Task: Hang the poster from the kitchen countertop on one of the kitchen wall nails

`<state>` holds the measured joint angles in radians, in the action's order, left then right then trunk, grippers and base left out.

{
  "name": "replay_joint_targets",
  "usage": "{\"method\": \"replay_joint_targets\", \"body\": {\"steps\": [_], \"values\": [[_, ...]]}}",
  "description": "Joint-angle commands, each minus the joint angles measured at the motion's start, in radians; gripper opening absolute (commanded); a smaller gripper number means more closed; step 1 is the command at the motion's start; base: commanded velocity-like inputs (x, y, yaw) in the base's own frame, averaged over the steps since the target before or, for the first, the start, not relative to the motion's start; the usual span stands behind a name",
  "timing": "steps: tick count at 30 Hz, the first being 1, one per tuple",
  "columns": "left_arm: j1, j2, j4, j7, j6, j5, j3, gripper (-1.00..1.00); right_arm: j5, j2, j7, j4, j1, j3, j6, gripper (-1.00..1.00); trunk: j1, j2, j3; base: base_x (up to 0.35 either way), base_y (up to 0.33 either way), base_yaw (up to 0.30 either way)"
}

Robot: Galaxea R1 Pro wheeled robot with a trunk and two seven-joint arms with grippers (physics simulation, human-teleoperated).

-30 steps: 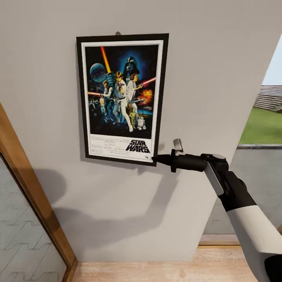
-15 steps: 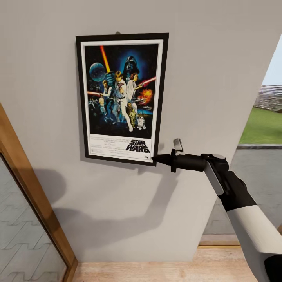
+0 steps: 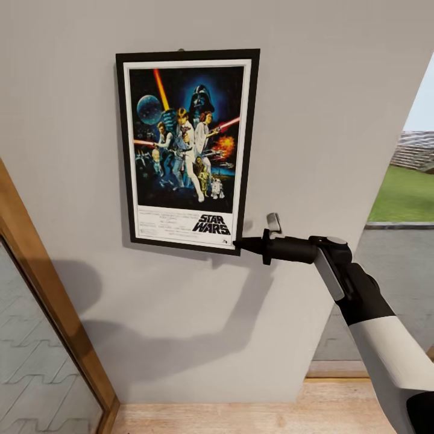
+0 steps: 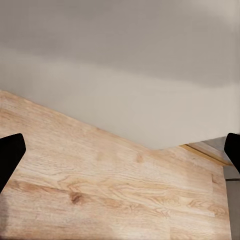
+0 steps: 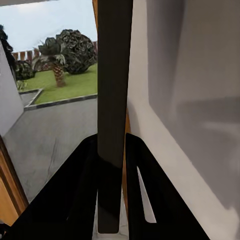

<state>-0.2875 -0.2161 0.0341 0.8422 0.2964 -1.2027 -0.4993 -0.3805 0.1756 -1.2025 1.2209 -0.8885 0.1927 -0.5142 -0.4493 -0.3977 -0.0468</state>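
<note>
The right arm's black two-fingered gripper (image 3: 240,244) is pinching the lower corner of the upright black-framed, white-bordered Star Wars poster (image 3: 187,147), which is lying flat against the pale grey wall (image 3: 337,120). A tiny dark nail head (image 3: 181,50) is showing at the frame's top edge above the gripper; letting go gently and backing straight off should avoid tugging it loose. A wooden door frame (image 3: 42,289) is standing to the left of the poster; nothing is blocking the retreat. The left gripper (image 4: 120,155), fingers apart, is pointing at the light wooden floor (image 4: 110,185).

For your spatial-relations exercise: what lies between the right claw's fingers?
In the right wrist view, the poster's black frame edge sits between the right claw's fingers.

Poster (image 3: 187,150) flat on wall (image 3: 337,90), fingers (image 3: 247,245) at its lower right corner.
</note>
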Motion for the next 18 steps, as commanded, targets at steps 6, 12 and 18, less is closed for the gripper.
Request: {"method": "replay_joint_targets", "body": {"steps": [6, 12, 18], "values": [[-0.001, 0.000, 0.000, 0.001, 0.006, -0.006, -0.008, 1.00, -0.009, 0.000, 0.001, 0.000, -0.001, 0.001, -0.011, -1.00, -0.001, -0.002, -0.002, 0.000, 0.000, 0.000], [-0.001, 0.000, 0.000, 0.001, 0.006, -0.006, -0.008, 1.00, -0.009, -0.002, 0.013, 0.003, -0.001, 0.001, -0.013, -1.00, -0.001, -0.002, -0.002, 0.000, 0.000, 0.000], [-0.001, 0.000, 0.000, 0.001, 0.006, -0.006, -0.008, 1.00, -0.010, -0.003, 0.039, 0.011, -0.003, 0.001, -0.018, -1.00, -0.001, -0.002, -0.002, 0.000, 0.000, 0.000]]}}
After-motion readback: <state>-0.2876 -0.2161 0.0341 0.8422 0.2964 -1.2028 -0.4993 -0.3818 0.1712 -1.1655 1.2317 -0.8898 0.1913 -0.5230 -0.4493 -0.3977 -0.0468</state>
